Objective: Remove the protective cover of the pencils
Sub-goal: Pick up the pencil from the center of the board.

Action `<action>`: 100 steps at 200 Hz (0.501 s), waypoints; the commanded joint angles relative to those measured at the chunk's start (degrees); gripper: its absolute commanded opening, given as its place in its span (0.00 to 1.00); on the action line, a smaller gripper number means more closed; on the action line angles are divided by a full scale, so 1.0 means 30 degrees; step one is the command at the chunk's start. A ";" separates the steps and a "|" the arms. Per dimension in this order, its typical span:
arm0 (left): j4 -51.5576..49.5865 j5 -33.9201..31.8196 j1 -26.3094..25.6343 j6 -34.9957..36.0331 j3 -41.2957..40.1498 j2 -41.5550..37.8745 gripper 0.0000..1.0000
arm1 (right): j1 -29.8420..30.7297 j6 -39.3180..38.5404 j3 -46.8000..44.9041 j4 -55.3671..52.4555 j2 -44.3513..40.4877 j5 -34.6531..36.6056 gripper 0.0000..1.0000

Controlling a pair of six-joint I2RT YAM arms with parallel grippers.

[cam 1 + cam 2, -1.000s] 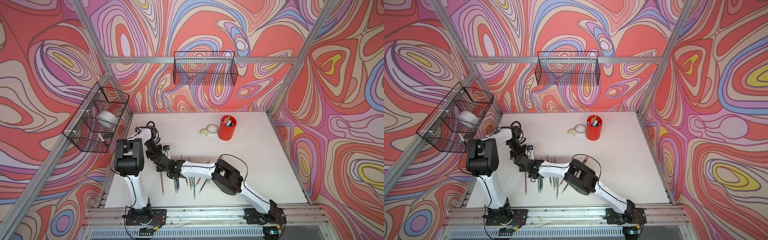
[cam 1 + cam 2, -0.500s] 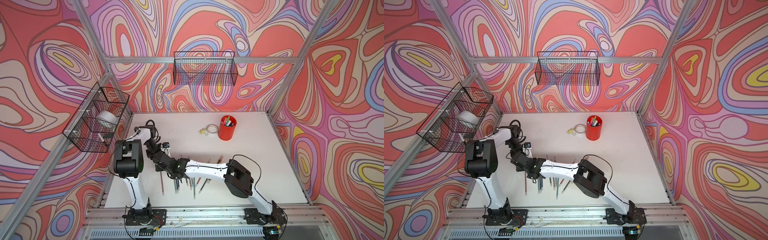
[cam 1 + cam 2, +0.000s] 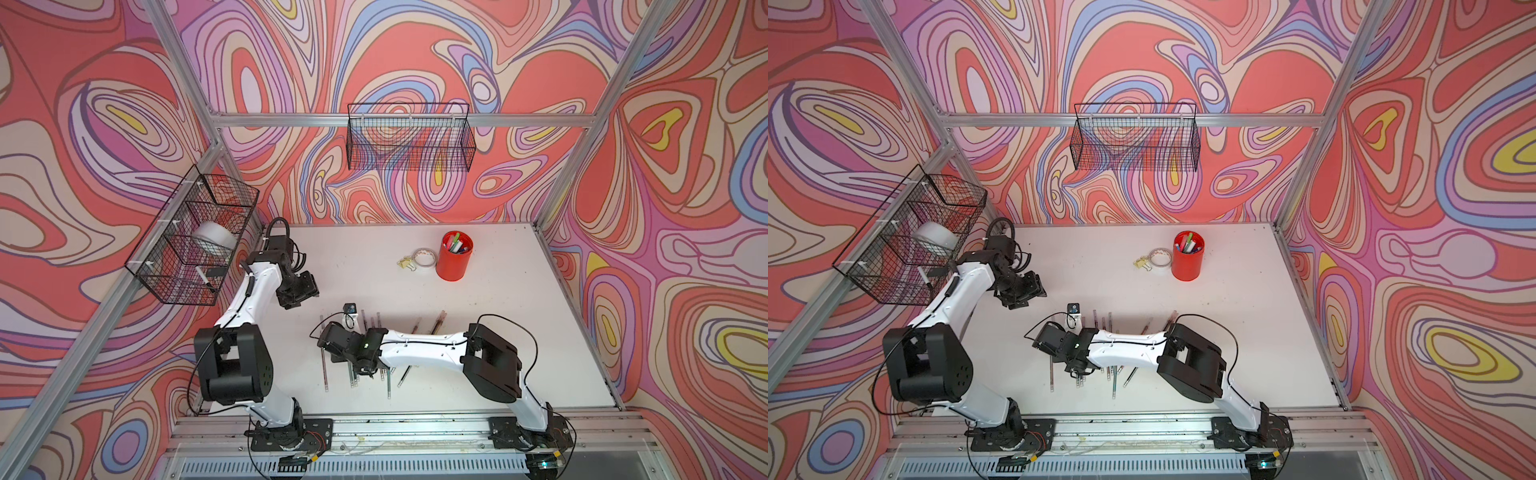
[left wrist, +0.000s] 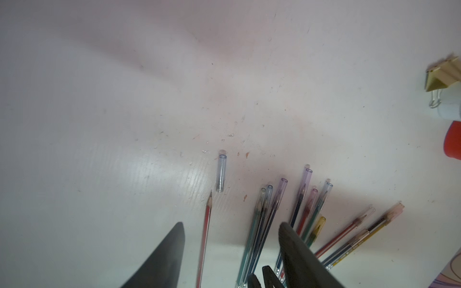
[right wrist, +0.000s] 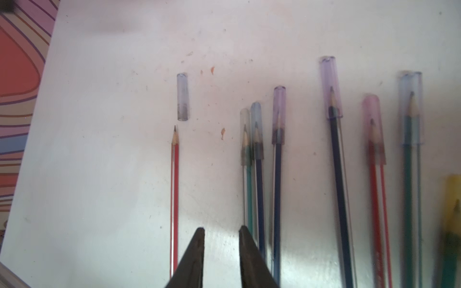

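Note:
Several pencils (image 5: 259, 154) lie side by side on the white table (image 3: 478, 332), most with a clear tinted cover over the tip. One red-striped pencil (image 5: 175, 187) has a bare tip, and its loose cover (image 5: 182, 97) lies just beyond it. The same red pencil (image 4: 205, 229) and cover (image 4: 221, 173) show in the left wrist view. My right gripper (image 5: 220, 228) hovers over the table between the red pencil and a green one, jaws slightly apart and empty. My left gripper (image 4: 232, 224) is open and empty, raised at the back left (image 3: 297, 293) of the pencils.
A red cup (image 3: 454, 256) of markers, a tape roll (image 3: 424, 257) and yellow binder clips (image 3: 406, 264) sit at the back of the table. Wire baskets hang on the left wall (image 3: 195, 241) and the back wall (image 3: 409, 137).
My left gripper has pulled away from the pencils toward the back left and opened wider. The right arm's elbow has swung to the right.

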 commanded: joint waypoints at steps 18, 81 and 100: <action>-0.1472 -0.1928 0.0034 0.1144 -0.2070 -0.5825 0.78 | 0.0144 0.0669 0.0574 -0.1993 -0.0351 -0.0260 0.27; -0.0892 -0.1874 0.0036 0.1092 -0.3296 -0.6490 0.78 | 0.0145 -0.0136 0.3302 -0.3991 0.1999 -0.1167 0.25; -0.0551 -0.2265 0.0034 0.0914 -0.3630 -0.7157 0.81 | 0.0140 -0.0184 0.3626 -0.4260 0.2352 -0.1289 0.25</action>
